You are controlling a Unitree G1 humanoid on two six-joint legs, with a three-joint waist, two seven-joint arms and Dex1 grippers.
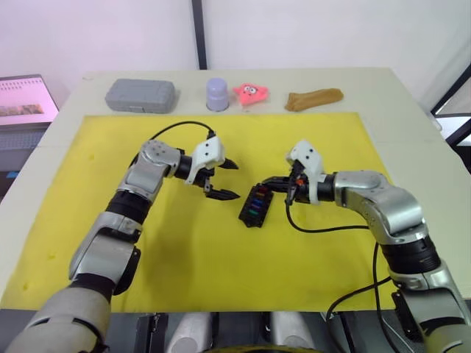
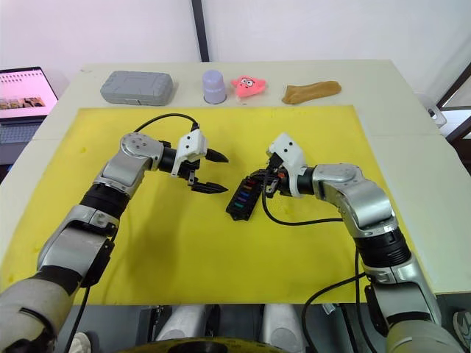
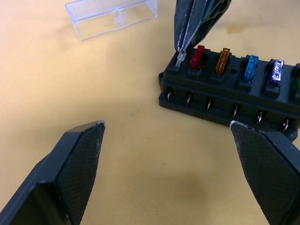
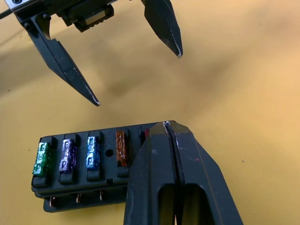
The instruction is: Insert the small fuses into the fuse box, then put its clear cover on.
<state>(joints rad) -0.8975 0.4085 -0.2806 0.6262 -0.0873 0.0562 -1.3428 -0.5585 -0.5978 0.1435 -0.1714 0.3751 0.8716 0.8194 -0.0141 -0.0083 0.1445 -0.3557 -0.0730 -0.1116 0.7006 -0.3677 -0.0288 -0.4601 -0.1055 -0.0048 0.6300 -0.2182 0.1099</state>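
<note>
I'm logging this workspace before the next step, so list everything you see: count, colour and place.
fuse box: one, black, mid-mat between the grippers
small fuses: green, purple, blue, amber and red seated in a row; a pale one at the end slot, pinched by the right gripper
clear cover: one, transparent, on the mat apart from the box
yellow mat: one, covering the table
grey case: one, far left of the table
lilac cup: one, beside the case
pink toy: one, right of the cup
tan object: one, far right
laptop: one, left of the table
left gripper: open, empty
right gripper: shut on the pale fuse
</note>
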